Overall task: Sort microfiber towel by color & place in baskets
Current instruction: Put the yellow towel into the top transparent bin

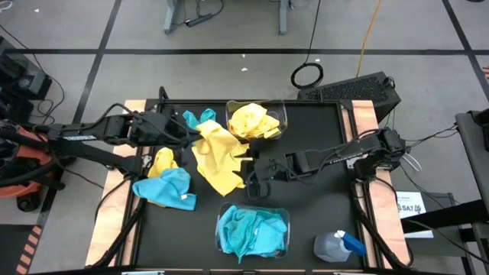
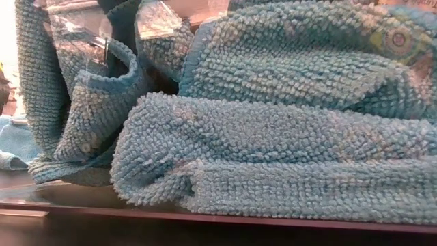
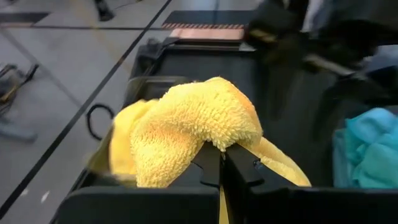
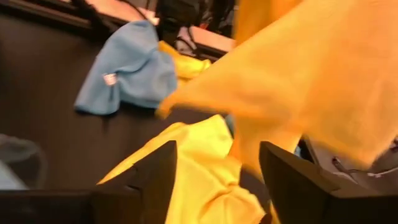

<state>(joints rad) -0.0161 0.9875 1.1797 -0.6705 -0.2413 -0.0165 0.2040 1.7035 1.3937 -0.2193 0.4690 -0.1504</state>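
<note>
My left gripper is shut on a yellow microfiber towel, which spreads below it over the middle of the table. My right gripper stands open at that towel's right edge, with yellow cloth showing between its fingers. A clear basket at the far side holds yellow towels. A second basket at the near side holds turquoise towels, which fill the low view. Loose on the table's left lie a turquoise towel, a yellow one and another turquoise one. My left gripper pinches a bunched fold of the yellow towel between its two shut fingers. The fingers come from the table's left, slanting a little downward. The cloth bulges over the fingertips and hangs away below them. My right gripper is open; I cannot tell whether its fingers touch the yellow cloth.
A clear spray bottle with a blue trigger lies at the table's near right corner. Bare black tabletop shows on the right half, between the two baskets and the right arm.
</note>
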